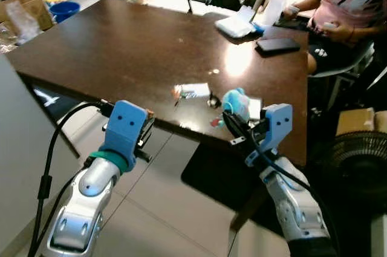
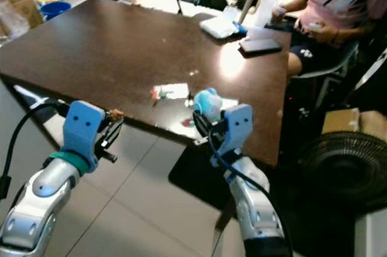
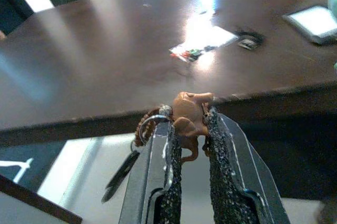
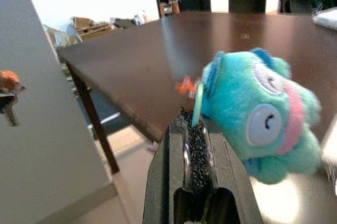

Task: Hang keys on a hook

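The left tool (image 3: pixel 190 129) is closed on the keys (image 3: pixel 158 129), pinching the small brown charm of the key ring in front of the near edge of the dark surface (image 1: pixel 139 45). The right tool (image 4: pixel 194 129) is closed on a loop of a turquoise plush toy (image 4: pixel 263 113), above the near edge of the surface. A white card (image 1: pixel 193 91) lies on the surface between them.

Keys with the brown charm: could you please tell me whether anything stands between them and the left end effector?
Nothing visible does. The left end effector is already shut on the keys, pinching their brown charm between its fingers, with the ring and a key dangling beside it, just off the dark table's near edge.
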### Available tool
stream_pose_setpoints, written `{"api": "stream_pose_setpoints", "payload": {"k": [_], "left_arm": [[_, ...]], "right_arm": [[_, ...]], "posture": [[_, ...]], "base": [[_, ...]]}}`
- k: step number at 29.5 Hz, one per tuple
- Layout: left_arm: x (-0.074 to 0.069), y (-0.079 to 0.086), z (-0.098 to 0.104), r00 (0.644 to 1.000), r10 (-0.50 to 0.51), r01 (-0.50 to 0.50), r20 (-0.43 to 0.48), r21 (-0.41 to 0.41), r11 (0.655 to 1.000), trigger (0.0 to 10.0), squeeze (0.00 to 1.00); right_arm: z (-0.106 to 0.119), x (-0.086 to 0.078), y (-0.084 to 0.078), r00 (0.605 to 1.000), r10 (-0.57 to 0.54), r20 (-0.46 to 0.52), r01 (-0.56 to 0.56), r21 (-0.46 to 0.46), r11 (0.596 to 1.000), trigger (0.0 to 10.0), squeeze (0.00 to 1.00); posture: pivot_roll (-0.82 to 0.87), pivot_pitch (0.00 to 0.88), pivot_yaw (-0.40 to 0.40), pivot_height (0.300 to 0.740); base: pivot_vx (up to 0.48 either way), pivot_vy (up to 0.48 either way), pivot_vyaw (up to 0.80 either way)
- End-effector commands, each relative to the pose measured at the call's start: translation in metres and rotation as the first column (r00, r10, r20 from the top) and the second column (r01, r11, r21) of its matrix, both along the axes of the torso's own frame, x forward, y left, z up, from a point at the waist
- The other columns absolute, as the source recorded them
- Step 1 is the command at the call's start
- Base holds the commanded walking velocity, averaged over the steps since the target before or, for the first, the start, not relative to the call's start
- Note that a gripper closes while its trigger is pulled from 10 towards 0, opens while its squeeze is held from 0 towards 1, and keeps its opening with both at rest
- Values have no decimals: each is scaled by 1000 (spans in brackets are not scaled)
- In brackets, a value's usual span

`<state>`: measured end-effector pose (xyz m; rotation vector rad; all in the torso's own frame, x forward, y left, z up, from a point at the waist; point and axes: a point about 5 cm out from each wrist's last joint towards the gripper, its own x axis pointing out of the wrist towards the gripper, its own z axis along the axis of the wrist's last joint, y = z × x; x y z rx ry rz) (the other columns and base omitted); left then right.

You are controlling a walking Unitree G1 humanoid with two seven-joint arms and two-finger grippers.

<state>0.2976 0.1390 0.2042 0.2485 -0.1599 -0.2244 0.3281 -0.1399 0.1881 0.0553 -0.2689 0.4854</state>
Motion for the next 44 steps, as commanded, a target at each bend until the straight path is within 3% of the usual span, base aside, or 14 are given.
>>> {"api": "stream_pose_setpoints", "payload": {"k": [1,7,26,31,44], "left_arm": [[0,1,-2,1000,8,-8,-14,-3,1000,10000,0],[2,-2,3,1000,-1,1,9,3,1000,10000,0],[3,-1,12,997,-5,4,74,9,1000,10000,0],[3,-1,13,997,-11,11,82,10,1000,10000,0],[3,-3,13,996,-23,22,90,17,1000,10000,0]], "right_arm": [[1,0,-5,1000,-21,12,21,7,1000,10000,0],[7,3,-12,997,-71,23,71,18,997,10000,0],[6,4,-11,998,-64,22,64,21,998,10000,0],[5,4,-11,998,-64,22,63,21,998,10000,0],[3,4,-12,998,-68,7,67,45,997,10000,0]], "posture": [[43,94,103,740],[43,94,103,740],[39,85,102,740],[37,80,103,740],[37,79,105,740]], "base": [[0,0,456],[0,0,775],[0,0,794],[274,0,789],[470,0,0]]}}
